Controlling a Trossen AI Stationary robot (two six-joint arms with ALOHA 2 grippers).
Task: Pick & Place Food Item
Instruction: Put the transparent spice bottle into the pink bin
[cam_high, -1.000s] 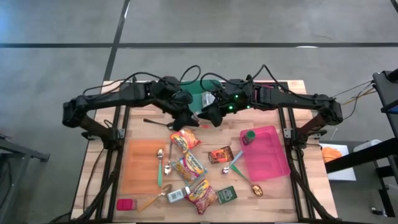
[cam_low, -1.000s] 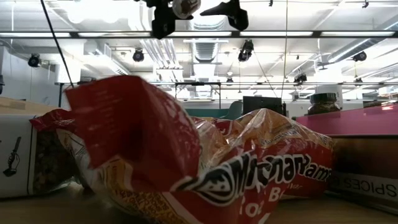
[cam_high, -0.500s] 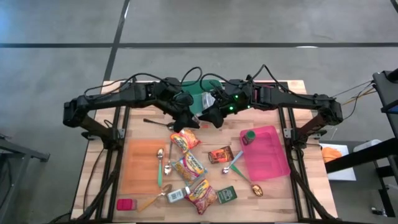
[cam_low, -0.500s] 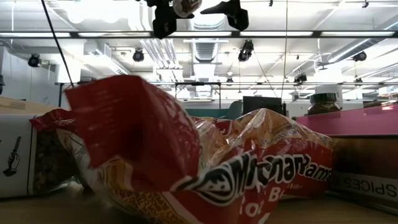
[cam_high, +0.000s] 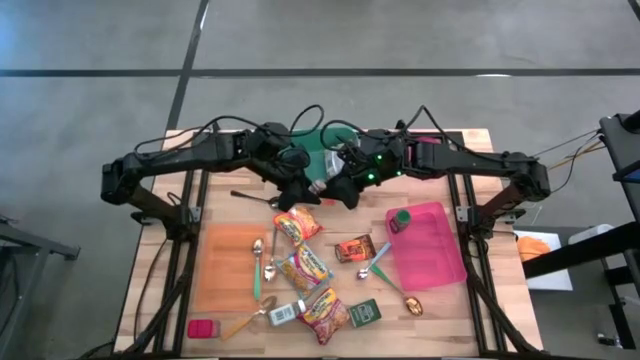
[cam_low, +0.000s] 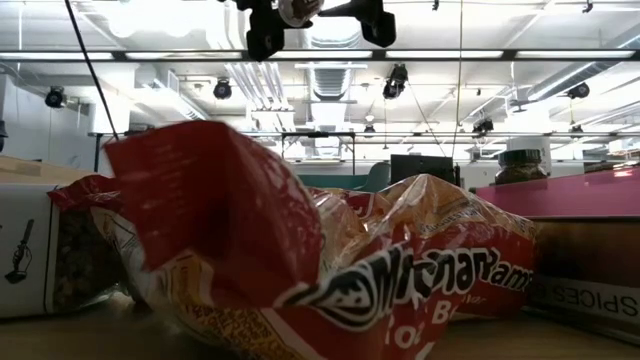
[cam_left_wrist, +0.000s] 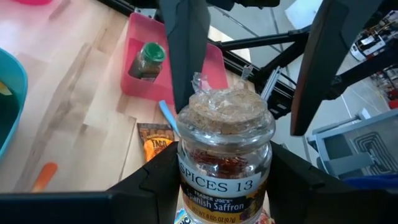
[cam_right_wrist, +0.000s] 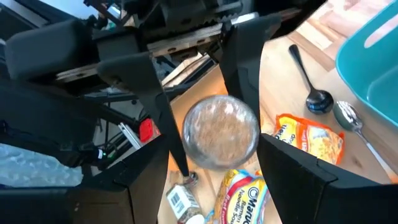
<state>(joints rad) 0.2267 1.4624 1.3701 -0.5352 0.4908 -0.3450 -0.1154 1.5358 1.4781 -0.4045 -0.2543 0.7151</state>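
A small glass saffron jar (cam_left_wrist: 225, 163) with a cork top hangs high above the table's far middle, also seen as jar (cam_high: 319, 186). My left gripper (cam_left_wrist: 225, 190) is shut on it. My right gripper (cam_right_wrist: 217, 152) meets it from the other side. It is open, with one finger on either side of the jar's cork top (cam_right_wrist: 221, 130). Whether those fingers touch the cork I cannot tell. In the low view both grippers and the jar (cam_low: 298, 10) show at the top edge. My left gripper pinches the jar's glass body (cam_left_wrist: 186, 186) between its two fingers, low on the labelled part. The fingers come from the table's left, slanting a little downward. The jar is lifted clear of the table, its cork end turned toward my right gripper.
Below lie several ramen packets (cam_high: 303, 268), spoons (cam_high: 257, 262), a spice packet (cam_high: 355, 248) and a small green box (cam_high: 365, 312). An orange mat (cam_high: 225, 270) is on the left. On the right, a pink tray (cam_high: 435, 250) holds a green-lidded jar (cam_high: 401, 218). A teal bowl (cam_high: 325, 150) stands at the far edge.
My right gripper has tipped a little at the wrist beside the jar's cork end. The jar and my left gripper have kept still.
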